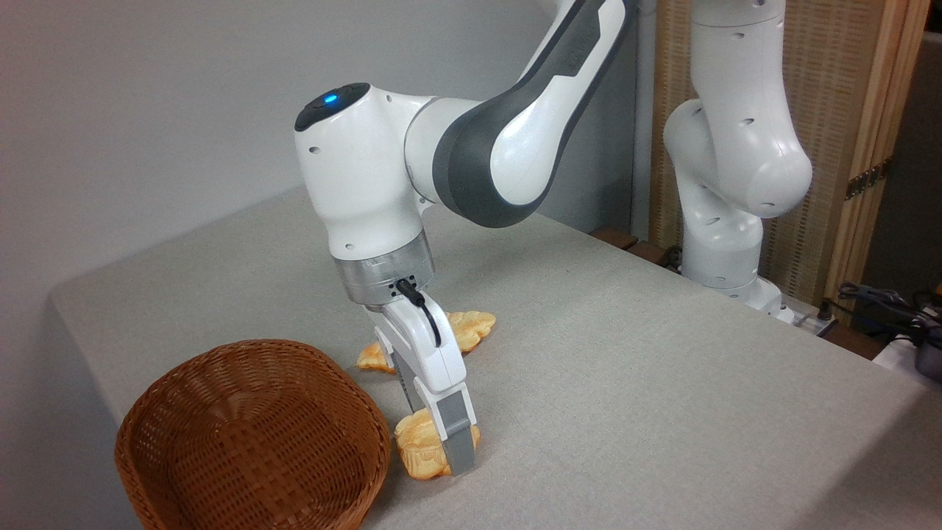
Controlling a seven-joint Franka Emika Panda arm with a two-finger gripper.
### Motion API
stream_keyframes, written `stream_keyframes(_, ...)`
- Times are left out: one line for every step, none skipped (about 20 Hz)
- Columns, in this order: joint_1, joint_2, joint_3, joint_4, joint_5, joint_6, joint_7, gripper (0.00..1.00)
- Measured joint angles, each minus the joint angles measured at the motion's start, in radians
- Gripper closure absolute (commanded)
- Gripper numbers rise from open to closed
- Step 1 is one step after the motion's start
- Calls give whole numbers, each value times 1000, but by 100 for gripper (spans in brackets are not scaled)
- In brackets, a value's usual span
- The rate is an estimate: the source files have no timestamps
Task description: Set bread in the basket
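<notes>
— Starting at the left, what is sitting there?

— The basket (250, 434) is resting near the table's front left corner, mouth up, with nothing showing inside it. The table (625, 353) is wearing a plain grey-beige cloth, and a pale grey wall is running behind it.

— And the bread?

— The bread (421, 445) is lying on the cloth just right of the basket, close to its rim or touching it; I cannot tell which. The gripper (434, 442) is reaching down over it, tilted, with the fingers (458, 434) standing on either side of the bun but not pinching it. One grey pad is covering the bun's right side; the other finger is passing behind it.

— Anything farther back?

— A longer braided loaf (464, 327) is lying flat on the cloth behind the gripper, partly hidden by it, well apart from the bun.

— And to the right?

— The arm (508, 147) is arching up and back, a blue light glowing on its wrist, and out of view; a second arm is standing at the table's far edge. Behind that a woven screen (831, 110) in a wooden frame is standing, and cables (883, 302) are trailing at the far right edge.
</notes>
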Motion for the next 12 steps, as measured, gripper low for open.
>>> stream_keyframes(0,0,0,0,0,0,14,64)
stream_keyframes(0,0,0,0,0,0,27,64)
stream_keyframes(0,0,0,0,0,0,38,64)
stream_keyframes(0,0,0,0,0,0,45,64)
stream_keyframes(0,-1,0,0,0,0,48,63)
stream_keyframes(0,-2,0,0,0,-3,49,64)
stream_keyframes(0,-4,0,0,0,-6,51,64)
stream_keyframes(0,-11,0,1,0,-16,58,63)
stream_keyframes(0,-20,0,1,0,-36,71,63)
stream_keyframes(0,-30,1,1,0,-57,82,62)
stream_keyframes(0,-41,1,2,0,-79,90,62)
stream_keyframes(0,-55,1,4,0,-105,94,62)
